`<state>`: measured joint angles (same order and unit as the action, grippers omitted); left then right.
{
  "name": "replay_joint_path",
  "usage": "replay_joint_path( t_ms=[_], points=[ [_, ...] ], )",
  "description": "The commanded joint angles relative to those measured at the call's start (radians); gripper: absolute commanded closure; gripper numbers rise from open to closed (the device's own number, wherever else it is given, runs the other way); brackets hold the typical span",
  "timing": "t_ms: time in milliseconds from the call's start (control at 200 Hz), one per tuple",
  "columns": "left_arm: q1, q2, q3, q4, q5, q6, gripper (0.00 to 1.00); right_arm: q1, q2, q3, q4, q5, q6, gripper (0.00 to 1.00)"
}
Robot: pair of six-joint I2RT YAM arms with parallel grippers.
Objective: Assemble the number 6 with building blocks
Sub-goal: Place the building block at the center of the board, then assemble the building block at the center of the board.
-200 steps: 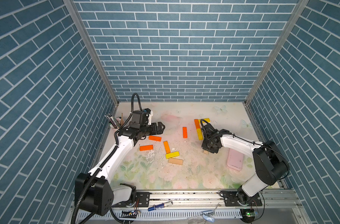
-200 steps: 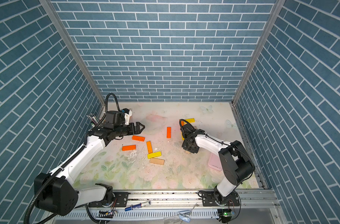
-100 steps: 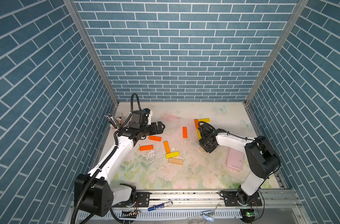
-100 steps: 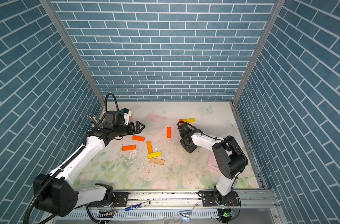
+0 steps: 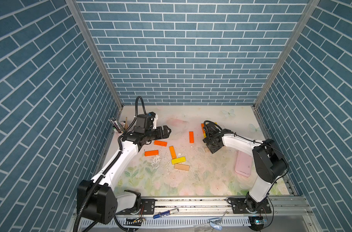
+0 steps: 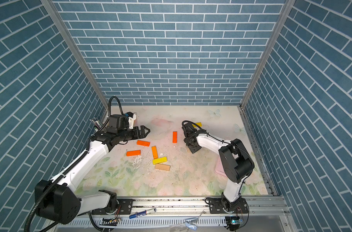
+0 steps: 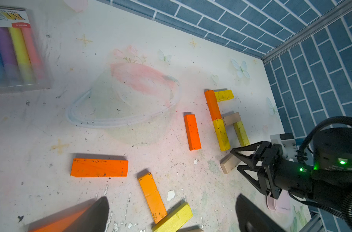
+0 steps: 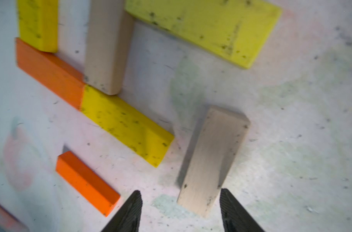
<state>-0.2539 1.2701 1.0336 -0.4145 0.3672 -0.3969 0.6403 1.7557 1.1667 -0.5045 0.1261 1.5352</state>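
While the right gripper [image 8: 180, 191] hung low with its jaws apart astride the near end of a tan bar [image 8: 213, 158], clamped on nothing, the closing step of the number 6 [image 7: 218, 124] was in hand. Hours were read on the table [image 5: 211, 180] in a top view, 12 toward the back wall [image 5: 181, 60]. That digit lay at about 1 o'clock from the table's middle, largely hidden under the right arm [image 5: 237, 141] in both top views. The left wrist view showed 5 bars seated: an orange bar [image 7: 212, 104] and a yellow bar [image 7: 221, 134] end to end as the 9 o'clock side, a yellow cap [image 7: 223, 95] at 12, a tan crossbar [image 7: 231, 119], and a yellow upright [image 7: 241, 133] on the 3 o'clock side. The 6th, the tan bar, lay at the 6 o'clock end but askew, apart from both lower ends. The left gripper [image 5: 168, 132] hovered with jaws wide and empty near 10 o'clock, beside the spare blocks [image 5: 172, 152] at 9 o'clock. Judged from this, the next move called for turning the tan bar square and sliding it toward 12 until it met both lower ends, without nudging the seated bars.
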Motion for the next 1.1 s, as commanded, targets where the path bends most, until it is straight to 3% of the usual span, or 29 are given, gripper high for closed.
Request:
replay_joint_path(
  t_ms=[0, 195, 305, 420, 575, 770, 1095],
  points=[
    [-0.002, 0.020, -0.007, 0.019, 0.010, -0.022, 0.01, 0.012, -0.088, 0.010, -0.076, 0.073, -0.156, 0.36],
    [-0.018, 0.052, -0.003, 0.001, -0.005, 0.001, 0.01, 0.013, -0.227, -0.066, -0.174, 0.192, -0.565, 0.37],
    [-0.043, 0.064, 0.006, -0.027, -0.023, 0.036, 0.01, 0.012, -0.274, -0.123, -0.145, 0.165, -0.795, 0.36],
    [-0.051, 0.072, 0.006, -0.020, -0.020, 0.043, 0.01, 0.013, -0.242, -0.109, -0.175, 0.140, -0.915, 0.35],
    [-0.053, 0.084, 0.017, -0.036, -0.024, 0.055, 0.01, 0.015, -0.179, -0.102, -0.157, 0.112, -0.960, 0.20],
    [-0.053, 0.091, 0.017, -0.033, -0.022, 0.058, 0.01, 0.024, -0.091, -0.093, -0.101, 0.070, -0.954, 0.09],
    [-0.053, 0.077, 0.016, -0.026, -0.002, 0.054, 0.01, 0.038, 0.032, -0.020, -0.123, 0.080, -1.017, 0.06]
  ],
)
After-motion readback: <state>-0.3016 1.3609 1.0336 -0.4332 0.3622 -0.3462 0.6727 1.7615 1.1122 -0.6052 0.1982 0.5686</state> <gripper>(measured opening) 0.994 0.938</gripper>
